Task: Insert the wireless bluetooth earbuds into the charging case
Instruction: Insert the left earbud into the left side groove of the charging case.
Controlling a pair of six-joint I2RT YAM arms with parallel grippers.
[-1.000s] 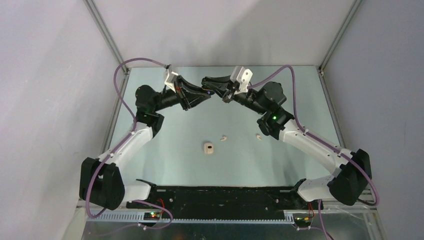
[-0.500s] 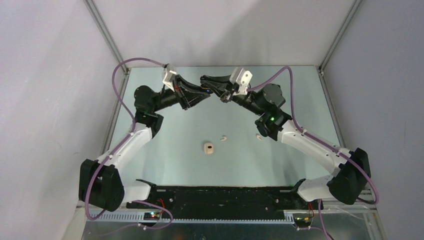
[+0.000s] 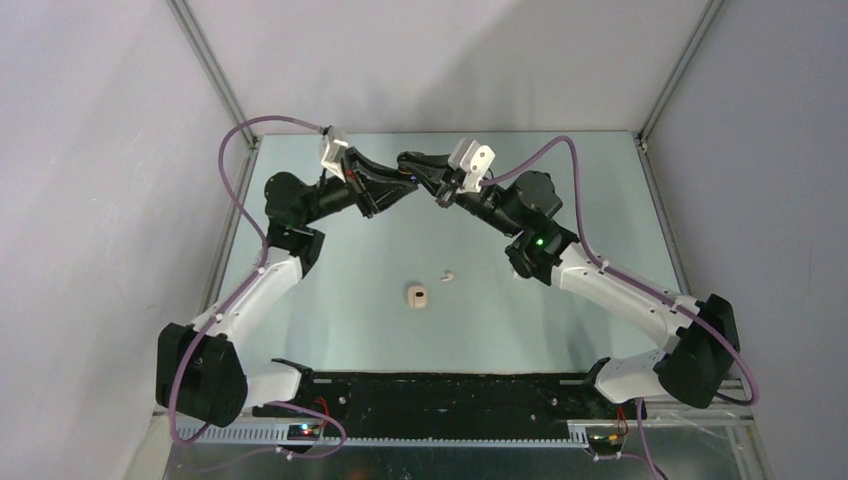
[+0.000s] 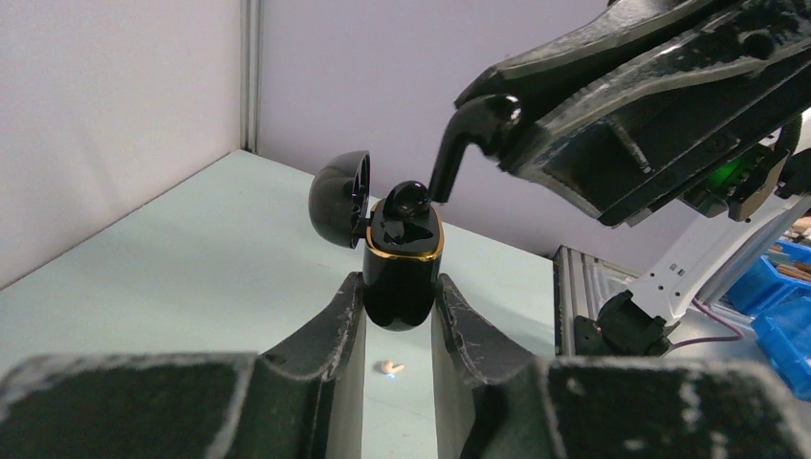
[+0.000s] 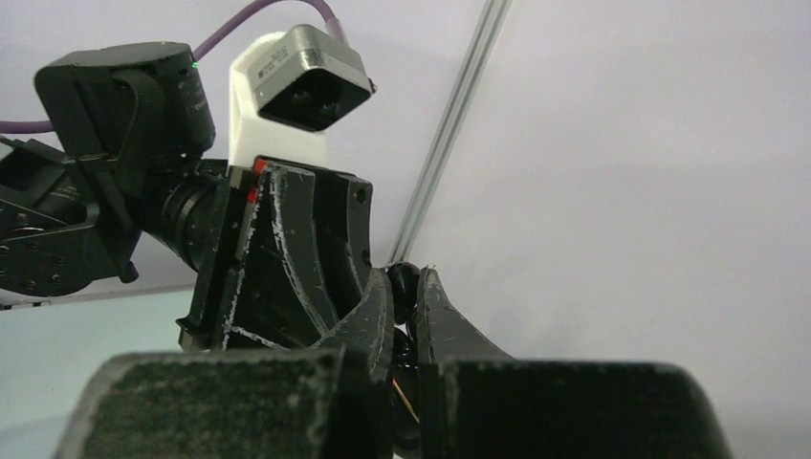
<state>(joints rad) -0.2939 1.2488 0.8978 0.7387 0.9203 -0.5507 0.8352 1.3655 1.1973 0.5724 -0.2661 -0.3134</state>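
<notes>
The left gripper point(image 4: 402, 298) is grasping a black case point(image 4: 402, 273) by its lower body and holding it upright in the air above the far middle of the tabletop point(image 3: 340, 270). The case is glossy and pebble-shaped, with a thin gold band around its mouth. Its lid point(image 4: 340, 199) is standing open, swung back to the left in the left wrist view. A seated earbud point(image 4: 406, 199), also glossy black, is sitting in the case with its rounded head showing above the rim.

The right gripper point(image 5: 405, 283) is clenched on a second earbud point(image 4: 471, 129), black and shiny, with a bulbous head and a short stem pointing down. The stem tip is hanging just beside the seated earbud, over the right side of the case's mouth; whether it is touching cannot be told.

Nearer the arms, a small cream case point(image 3: 418, 296) with a dark mark on top is lying on the tabletop. A tiny white earbud point(image 3: 448, 274) is lying near it, to its far right, apart from it.
</notes>
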